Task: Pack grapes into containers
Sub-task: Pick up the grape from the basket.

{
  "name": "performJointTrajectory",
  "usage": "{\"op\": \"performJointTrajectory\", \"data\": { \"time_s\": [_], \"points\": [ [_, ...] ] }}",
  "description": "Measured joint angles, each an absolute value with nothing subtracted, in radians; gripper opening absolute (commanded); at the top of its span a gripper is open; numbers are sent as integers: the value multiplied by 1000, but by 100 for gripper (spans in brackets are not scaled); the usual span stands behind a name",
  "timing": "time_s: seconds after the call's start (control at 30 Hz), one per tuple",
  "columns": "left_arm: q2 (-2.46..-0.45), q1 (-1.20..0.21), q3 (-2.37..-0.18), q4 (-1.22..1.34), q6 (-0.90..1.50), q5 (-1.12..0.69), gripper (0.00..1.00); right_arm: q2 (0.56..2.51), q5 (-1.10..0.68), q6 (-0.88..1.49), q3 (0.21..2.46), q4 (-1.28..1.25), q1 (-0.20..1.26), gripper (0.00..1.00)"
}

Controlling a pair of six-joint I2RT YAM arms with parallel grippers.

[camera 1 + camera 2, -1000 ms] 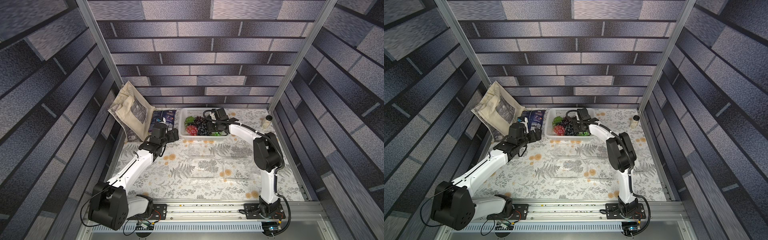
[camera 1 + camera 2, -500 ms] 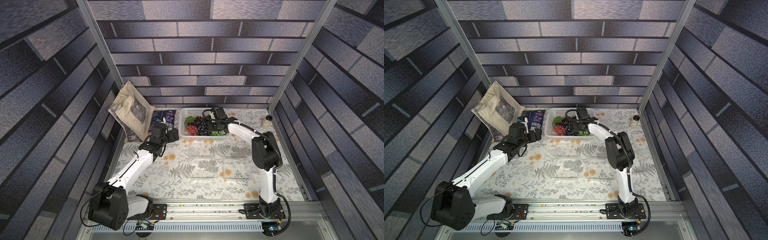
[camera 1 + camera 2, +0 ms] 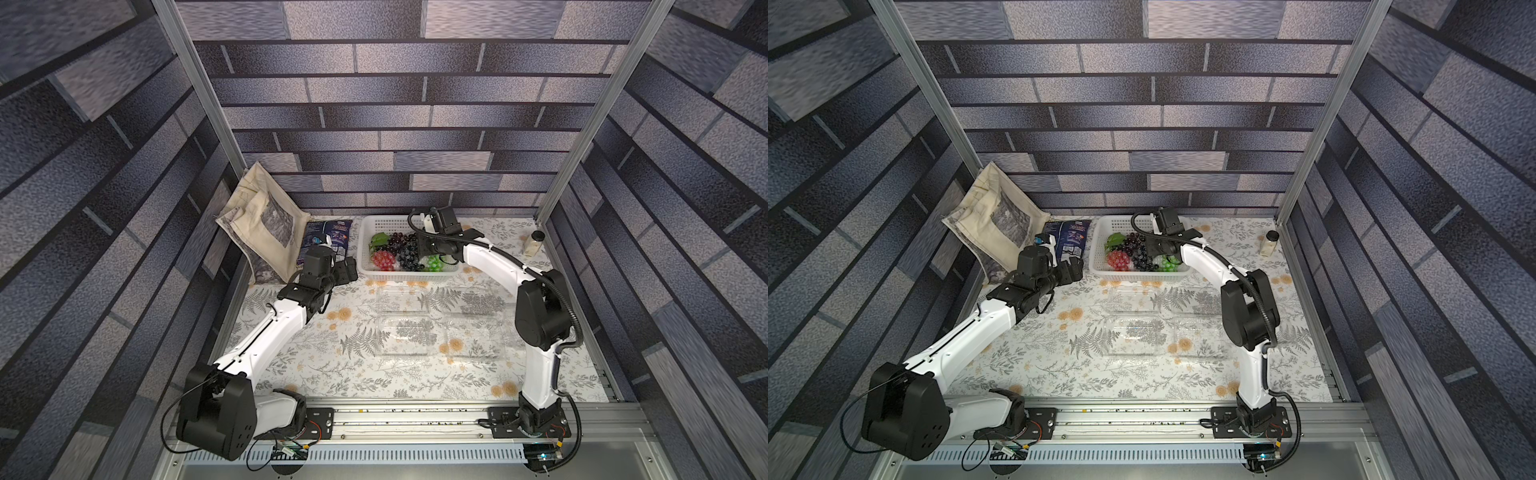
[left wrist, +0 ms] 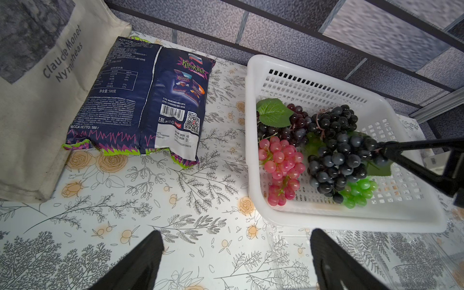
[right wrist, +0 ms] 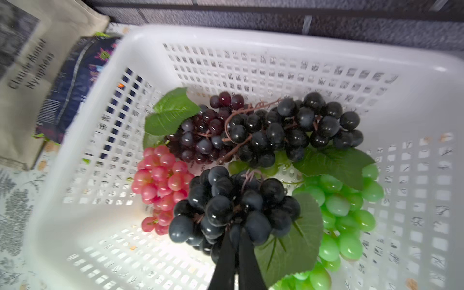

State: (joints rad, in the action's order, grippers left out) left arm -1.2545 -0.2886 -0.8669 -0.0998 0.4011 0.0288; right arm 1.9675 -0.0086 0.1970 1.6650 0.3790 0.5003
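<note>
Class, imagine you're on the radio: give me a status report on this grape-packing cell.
Right end effector shut on dark bunch, in white basket. Left end effector open, over table. Containers empty. Red bunch, green bunch crowd it.

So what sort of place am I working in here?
Most likely a staged robot test booth, not a real shop: printed brick-pattern panels on aluminium posts, a metal mounting rail along the front, and plastic-looking grapes in a white basket.

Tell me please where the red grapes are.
In both top views, the red grapes lie in the white basket, front corner nearest the left gripper, beside the black bunch.
</note>
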Motion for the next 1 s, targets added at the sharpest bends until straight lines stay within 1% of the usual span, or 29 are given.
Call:
{"op": "performJointTrajectory", "data": {
  "time_s": [0.13,0.5,0.73,1.0],
  "points": [
    [-1246,-288,-867,-103,401,29,94,1911,-10,186,1670,382,504,0],
    [-1238,-289,-873,-107,401,24,94,1861,-32,178,1681,422,505,0],
    [-1238,-289,-892,-129,401,19,94,1754,-51,171,1687,446,518,0],
    [-1229,-303,-909,-165,402,7,94,1626,-54,152,1690,481,566,0]
  ]
}}
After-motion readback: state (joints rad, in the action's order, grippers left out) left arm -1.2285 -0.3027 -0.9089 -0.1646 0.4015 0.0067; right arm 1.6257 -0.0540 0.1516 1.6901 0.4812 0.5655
